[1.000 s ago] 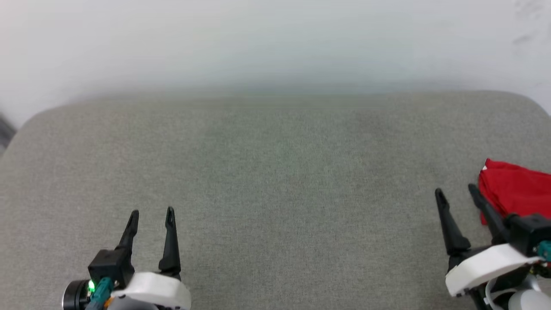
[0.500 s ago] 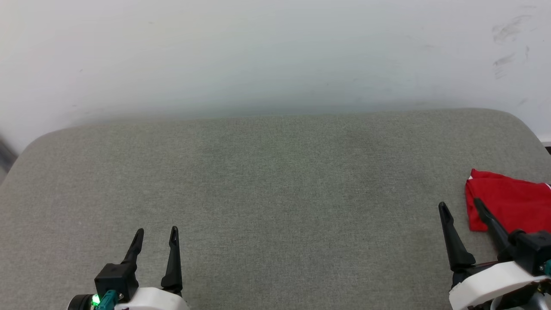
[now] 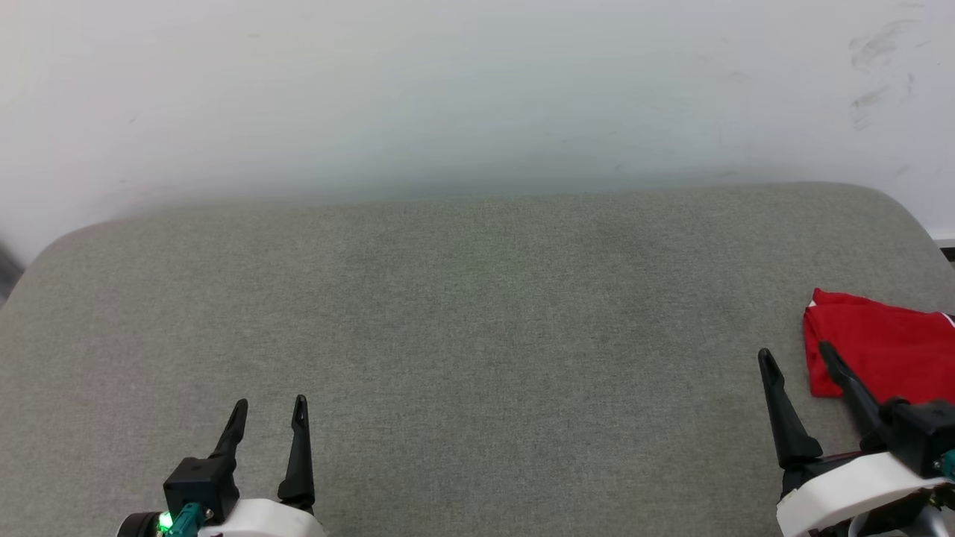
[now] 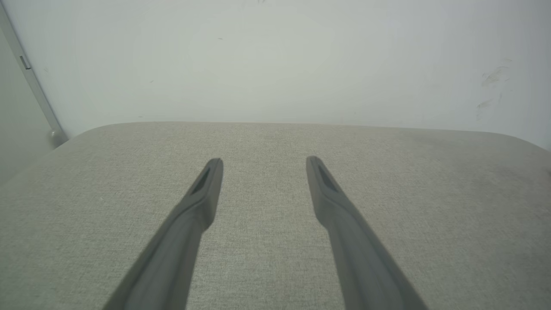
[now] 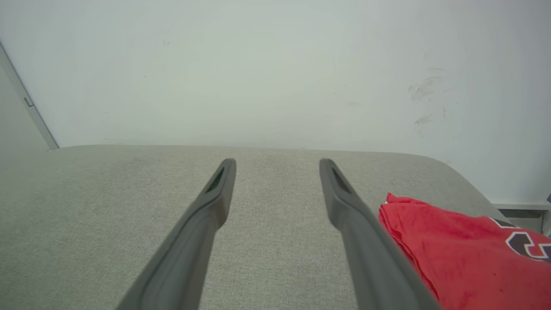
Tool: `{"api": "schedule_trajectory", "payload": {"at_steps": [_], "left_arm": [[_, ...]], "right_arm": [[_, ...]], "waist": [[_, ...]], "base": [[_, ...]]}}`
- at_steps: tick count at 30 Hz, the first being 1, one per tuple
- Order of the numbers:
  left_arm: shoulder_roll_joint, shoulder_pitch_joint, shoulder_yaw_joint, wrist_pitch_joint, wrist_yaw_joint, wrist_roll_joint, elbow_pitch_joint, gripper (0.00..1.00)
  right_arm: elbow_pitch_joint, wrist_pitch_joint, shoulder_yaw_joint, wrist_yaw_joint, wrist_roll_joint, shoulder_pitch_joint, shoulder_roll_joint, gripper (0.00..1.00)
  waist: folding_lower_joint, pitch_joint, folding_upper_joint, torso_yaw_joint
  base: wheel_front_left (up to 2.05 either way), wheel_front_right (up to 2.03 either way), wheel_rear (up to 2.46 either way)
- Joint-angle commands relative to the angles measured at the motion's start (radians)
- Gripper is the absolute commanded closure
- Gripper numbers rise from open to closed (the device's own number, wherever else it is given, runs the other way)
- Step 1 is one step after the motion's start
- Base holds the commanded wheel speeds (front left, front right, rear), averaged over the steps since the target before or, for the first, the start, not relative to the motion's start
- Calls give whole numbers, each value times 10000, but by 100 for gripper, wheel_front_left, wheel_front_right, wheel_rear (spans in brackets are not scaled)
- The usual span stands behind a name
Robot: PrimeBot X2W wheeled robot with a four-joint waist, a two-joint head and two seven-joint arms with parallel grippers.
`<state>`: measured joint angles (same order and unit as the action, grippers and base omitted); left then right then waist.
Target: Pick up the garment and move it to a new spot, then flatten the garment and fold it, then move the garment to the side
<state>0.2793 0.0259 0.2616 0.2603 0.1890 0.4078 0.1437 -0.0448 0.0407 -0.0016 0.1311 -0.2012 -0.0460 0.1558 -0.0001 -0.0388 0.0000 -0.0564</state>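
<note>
The red garment (image 3: 884, 347) lies folded at the far right of the grey padded surface (image 3: 477, 321), running off the head view's edge. In the right wrist view the garment (image 5: 456, 254) shows black-and-white lettering at its right end. My right gripper (image 3: 794, 356) hovers open just left of the garment; its right finger crosses the cloth's near corner in the head view, and I cannot tell whether it touches. In the right wrist view this gripper (image 5: 277, 162) holds nothing. My left gripper (image 3: 270, 406) stands open and empty at the lower left, and the left wrist view shows it (image 4: 264, 161) over bare fabric.
A white wall (image 3: 477, 89) with scuff marks at the upper right rises behind the surface. The surface has rounded far corners. A grey door frame (image 4: 34, 86) stands off its left end.
The head camera tilted up, so the whole picture shifted down and more wall shows. Both grippers stay open and the right one has shifted a little right relative to the garment.
</note>
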Motion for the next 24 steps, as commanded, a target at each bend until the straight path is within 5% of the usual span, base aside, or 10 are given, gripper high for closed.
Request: {"api": "schedule_trajectory", "payload": {"at_steps": [1, 2, 3, 24], "left_arm": [[5, -74, -8, 65, 13, -3, 23, 0], [1, -78, -8, 66, 27, -17, 17, 0], [-21, 4, 2, -9, -2, 2, 31, 100], [-593, -279, -841, -892, -787, 3024, 408, 100]], "right_arm": [[33, 44, -1, -8, 2, 58, 34, 0], [49, 42, -4, -8, -21, 47, 34, 0], [70, 14, 0, 0, -8, -12, -3, 100], [906, -378, -262, -1, -3477, 352, -283, 100]], "waist": [[1, -8, 0, -3], [1, -10, 0, -2], [1, -8, 0, -4], [1, 57, 0, 82]], "base": [[0, 0, 0], [0, 0, 0], [0, 0, 0], [0, 0, 0]]}}
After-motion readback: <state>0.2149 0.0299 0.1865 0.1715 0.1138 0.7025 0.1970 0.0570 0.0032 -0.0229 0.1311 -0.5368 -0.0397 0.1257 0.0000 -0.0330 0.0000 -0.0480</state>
